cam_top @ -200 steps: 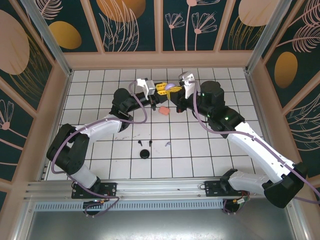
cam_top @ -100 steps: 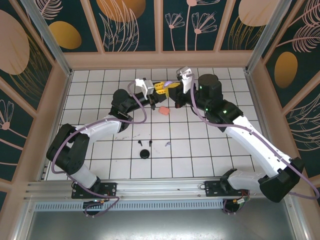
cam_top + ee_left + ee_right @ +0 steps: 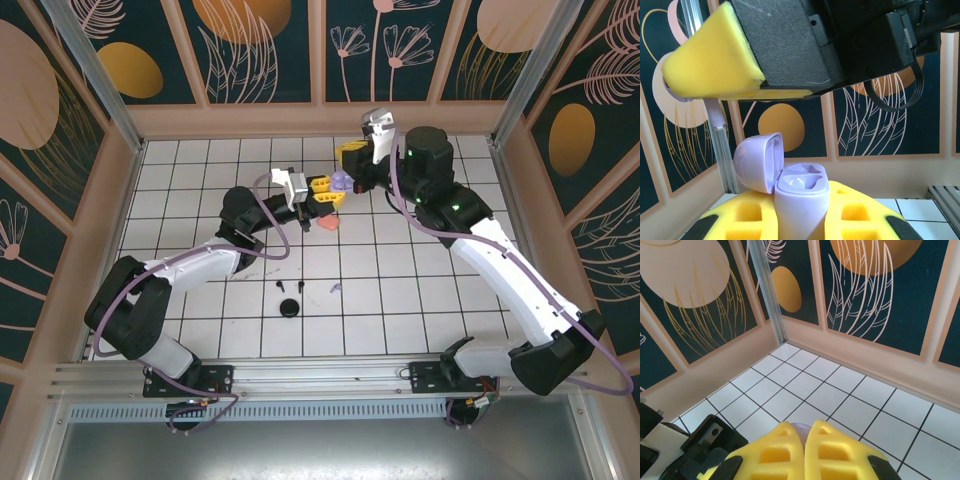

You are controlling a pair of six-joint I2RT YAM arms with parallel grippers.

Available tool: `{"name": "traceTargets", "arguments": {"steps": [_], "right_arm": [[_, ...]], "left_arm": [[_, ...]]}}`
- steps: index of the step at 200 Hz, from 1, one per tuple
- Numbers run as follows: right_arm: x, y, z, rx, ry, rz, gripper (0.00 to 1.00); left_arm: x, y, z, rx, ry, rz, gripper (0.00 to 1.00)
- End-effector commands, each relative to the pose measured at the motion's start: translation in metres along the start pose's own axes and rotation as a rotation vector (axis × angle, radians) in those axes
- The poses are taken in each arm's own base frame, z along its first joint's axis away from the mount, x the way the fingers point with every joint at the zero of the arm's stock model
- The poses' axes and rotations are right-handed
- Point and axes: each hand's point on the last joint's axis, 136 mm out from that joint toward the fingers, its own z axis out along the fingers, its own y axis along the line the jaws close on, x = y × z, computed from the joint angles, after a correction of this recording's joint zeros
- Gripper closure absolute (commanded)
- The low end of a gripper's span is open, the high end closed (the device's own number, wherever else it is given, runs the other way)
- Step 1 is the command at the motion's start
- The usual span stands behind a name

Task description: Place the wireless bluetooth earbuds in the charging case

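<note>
Left gripper (image 3: 333,188): it is squeezing tight on the bottom half of the lilac case (image 3: 801,197) and holding it upright.
Lilac case: it is hanging in the air over the far middle of the tabletop (image 3: 200,300). Its lid is tipping open to one side. I cannot tell if anything is sitting in its two little cups.
Right gripper (image 3: 804,447): its yellow fingers are pressing together just above the open case. A pale bit is peeking out at the tips, and I cannot tell what it is.
Earbuds: two black earbuds (image 3: 279,287) and a lilac earbud (image 3: 336,289) are lying toward the near edge, well apart from the case.
Handling: I think they are tiny, light, hard and slippery, so they are likely popping out easily. Pinching gently across the stem looks best, stem end going into the cup.
</note>
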Motion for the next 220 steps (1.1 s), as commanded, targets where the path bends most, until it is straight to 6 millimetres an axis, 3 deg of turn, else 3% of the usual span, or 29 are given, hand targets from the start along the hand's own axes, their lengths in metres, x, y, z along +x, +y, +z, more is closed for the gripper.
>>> {"name": "traceTargets", "arguments": {"steps": [1, 40, 71, 107, 128, 173, 220], "right_arm": [[-0.026, 0.016, -0.024, -0.063, -0.074, 0.007, 1.00], [-0.028, 0.028, -0.044, -0.114, -0.118, 0.034, 1.00], [-0.020, 0.033, -0.044, -0.148, -0.126, 0.066, 1.00], [0.003, 0.010, -0.036, -0.037, -0.081, 0.159, 1.00], [0.044, -0.008, -0.026, 0.056, 0.035, 0.245, 1.00], [0.158, -0.039, -0.024, 0.234, 0.264, 0.427, 1.00], [0.254, -0.053, -0.031, 0.383, 0.496, 0.620, 1.00]], "left_arm": [[-0.020, 0.003, -0.003, -0.041, -0.060, 0.058, 1.00], [-0.028, 0.018, -0.003, -0.127, -0.082, 0.058, 1.00], [-0.036, 0.028, -0.002, -0.171, -0.110, 0.021, 1.00], [-0.037, 0.044, -0.007, -0.268, -0.123, -0.001, 1.00], [-0.035, 0.053, -0.013, -0.336, -0.119, -0.014, 1.00], [-0.033, 0.063, -0.039, -0.486, -0.116, -0.031, 1.00], [-0.023, 0.065, -0.054, -0.562, -0.043, -0.106, 1.00]]}}
